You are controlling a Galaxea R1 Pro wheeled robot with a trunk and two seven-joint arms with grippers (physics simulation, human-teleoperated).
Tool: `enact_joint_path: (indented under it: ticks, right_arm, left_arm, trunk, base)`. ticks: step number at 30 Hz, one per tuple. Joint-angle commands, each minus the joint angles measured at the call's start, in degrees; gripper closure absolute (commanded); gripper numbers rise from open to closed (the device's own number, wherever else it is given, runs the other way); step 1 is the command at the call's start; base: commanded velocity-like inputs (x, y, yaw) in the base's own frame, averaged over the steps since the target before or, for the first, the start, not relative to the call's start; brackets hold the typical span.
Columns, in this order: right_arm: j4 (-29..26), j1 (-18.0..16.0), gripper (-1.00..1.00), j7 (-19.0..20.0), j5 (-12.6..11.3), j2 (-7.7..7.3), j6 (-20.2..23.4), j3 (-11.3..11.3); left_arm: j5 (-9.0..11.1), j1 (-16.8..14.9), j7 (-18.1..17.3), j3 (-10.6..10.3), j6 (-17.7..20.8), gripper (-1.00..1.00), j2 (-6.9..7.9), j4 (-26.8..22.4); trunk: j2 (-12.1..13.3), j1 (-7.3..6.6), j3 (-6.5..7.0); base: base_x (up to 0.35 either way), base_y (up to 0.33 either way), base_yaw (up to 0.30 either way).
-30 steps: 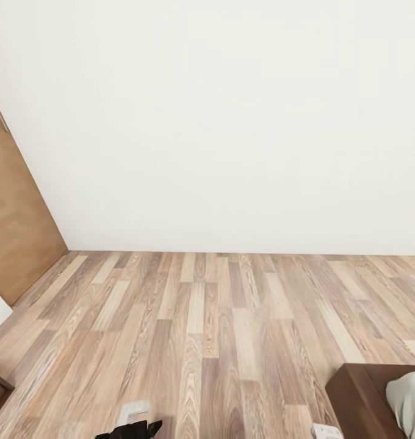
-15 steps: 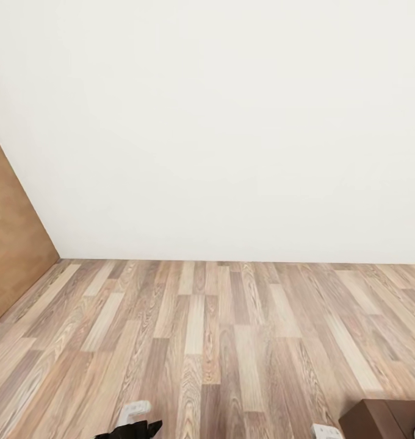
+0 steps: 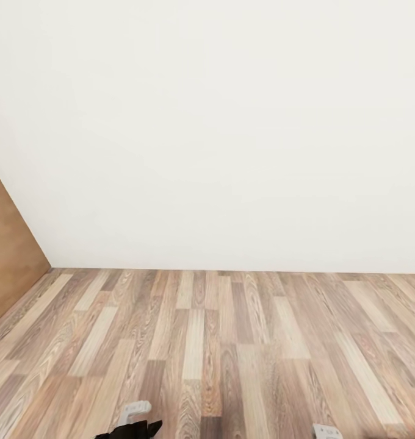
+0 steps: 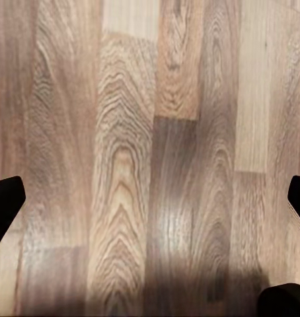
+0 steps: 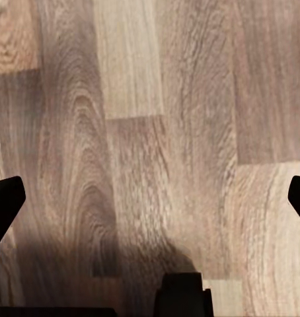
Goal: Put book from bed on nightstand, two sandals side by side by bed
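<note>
I face a bare white wall (image 3: 232,134) of the bedroom over a grey-brown wood-plank floor (image 3: 232,341). The book, the bed, the nightstand and the sandals are out of view. My left gripper (image 4: 150,198) hangs open above the planks, its dark fingertips (image 4: 4,198) far apart with nothing between them. My right gripper (image 5: 150,198) is open over the floor too, and it holds nothing. Small pieces of my left arm (image 3: 134,421) and right arm (image 3: 325,431) poke in at the bottom edge of the head view.
A brown wooden door (image 3: 9,256) stands at the left, meeting the white wall in the corner. Open plank floor stretches from the wall toward me across the whole width.
The camera has moved: the wall's foot and the door have slid down and left in the picture. The dark-brown bed corner and white bedding at lower right have passed out of view.
</note>
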Motion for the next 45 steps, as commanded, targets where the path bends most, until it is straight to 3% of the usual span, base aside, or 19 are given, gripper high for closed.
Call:
enact_joint_path:
  ticks: [1, 45]
  right_arm:
    - [-0.09, 0.00, -1.00, 0.25, 0.62, 0.01, 0.23, -0.49]
    - [-0.09, -0.02, -1.00, 0.51, 1.02, 0.01, 0.23, -0.49]
  left_arm:
    - [-0.60, -0.03, -0.14, 0.44, -0.23, -1.00, 0.01, 0.03]
    - [-0.60, -0.03, -0.14, 0.45, -0.23, -1.00, 0.01, 0.02]
  trunk:
    - [-0.02, 0.03, -0.05]
    - [-0.02, 0.03, -0.05]
  base:
    - [0.328, 0.000, 0.000]
    - [0.328, 0.000, -0.006]
